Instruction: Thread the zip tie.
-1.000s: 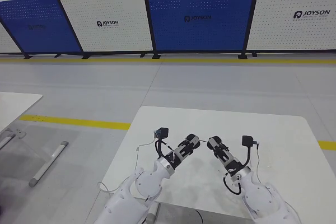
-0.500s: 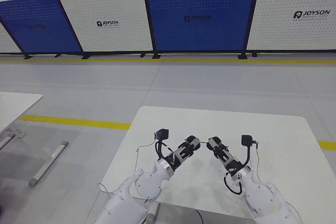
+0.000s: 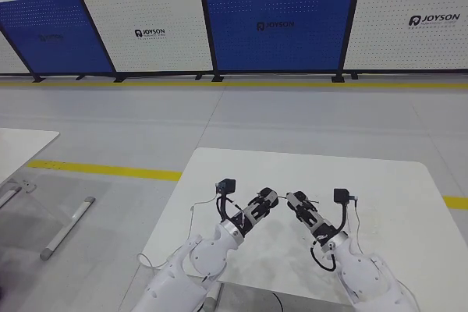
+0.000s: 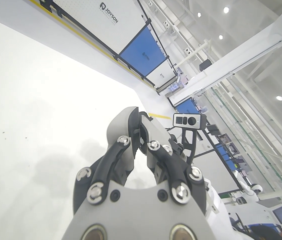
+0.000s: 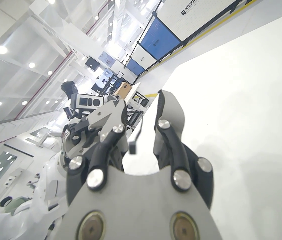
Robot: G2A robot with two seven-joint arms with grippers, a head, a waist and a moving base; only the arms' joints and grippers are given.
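We are holding both arms over the near half of the white surface (image 3: 390, 195), with the tips turned toward each other and nearly meeting. On the right, our right pincer (image 5: 142, 98) is standing partly open and gripping nothing. The zip tie (image 5: 132, 148) is hanging in its gap, the small dark head apart from both fingers. Just left of it, our left pincer (image 4: 139, 116) is pressing its fingers together, pinching the tie's thin strap.

The counter (image 3: 390, 195) is showing plain white, the zip tie (image 5: 132, 148) black. Panels (image 3: 281, 35) are alternating blue and dotted white; a yellow line (image 3: 101, 169) is crossing the grey floor (image 3: 140, 117).
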